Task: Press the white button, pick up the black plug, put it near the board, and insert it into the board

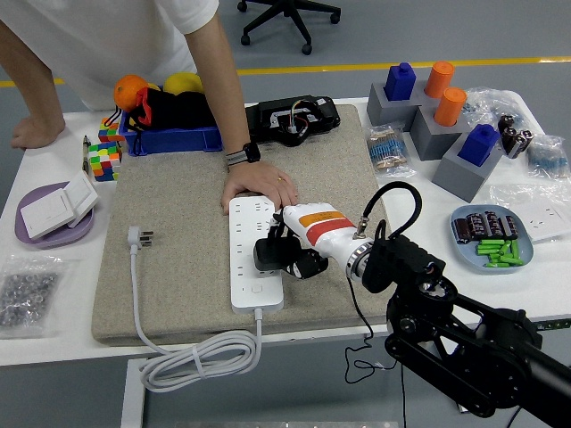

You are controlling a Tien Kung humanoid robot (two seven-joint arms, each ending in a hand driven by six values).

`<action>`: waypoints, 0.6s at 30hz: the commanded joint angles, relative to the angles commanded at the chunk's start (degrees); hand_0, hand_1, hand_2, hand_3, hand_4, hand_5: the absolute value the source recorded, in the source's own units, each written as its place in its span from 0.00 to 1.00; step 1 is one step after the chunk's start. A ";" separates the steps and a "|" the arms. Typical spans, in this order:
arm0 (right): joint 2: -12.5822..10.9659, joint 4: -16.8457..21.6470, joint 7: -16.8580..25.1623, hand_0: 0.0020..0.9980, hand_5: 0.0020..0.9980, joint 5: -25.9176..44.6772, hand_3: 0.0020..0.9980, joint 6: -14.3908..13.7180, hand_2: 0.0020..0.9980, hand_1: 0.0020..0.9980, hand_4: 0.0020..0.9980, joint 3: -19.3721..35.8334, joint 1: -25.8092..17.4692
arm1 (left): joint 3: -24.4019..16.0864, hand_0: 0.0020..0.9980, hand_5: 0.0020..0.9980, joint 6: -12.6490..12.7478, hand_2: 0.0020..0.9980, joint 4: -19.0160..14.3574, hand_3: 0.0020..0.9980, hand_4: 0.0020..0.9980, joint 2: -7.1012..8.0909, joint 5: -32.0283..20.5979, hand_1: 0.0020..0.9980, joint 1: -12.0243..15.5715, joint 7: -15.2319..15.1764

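A white power strip (254,252) lies lengthwise on the grey felt mat (187,241), its white button (256,288) near the close end. My right hand (287,255) reaches in from the lower right and is shut on the black plug (270,253), which sits over the strip's middle sockets. Whether its pins are in the sockets is hidden. A person's hand (257,185) presses down on the strip's far end. My left arm is out of sight.
The strip's white cable (198,354) coils off the mat's near edge, ending in a white plug (139,237) at left. A blue bin (171,135), a purple plate (55,214), grey blocks (435,120) and a battery tray (491,239) ring the mat.
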 joint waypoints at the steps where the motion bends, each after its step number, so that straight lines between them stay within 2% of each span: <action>1: 0.00 -0.02 0.07 0.38 0.02 0.02 0.50 -0.02 0.54 0.44 0.86 -0.01 0.07 | -0.01 0.79 0.48 0.00 0.71 0.00 0.77 0.56 0.00 -0.03 0.74 0.02 -0.01; 18: -0.11 -0.21 0.03 0.37 0.02 0.36 0.50 0.57 0.55 0.44 0.85 -0.55 0.24 | -0.17 0.79 0.48 0.00 0.71 0.00 0.77 0.56 0.02 0.41 0.74 -0.01 -0.02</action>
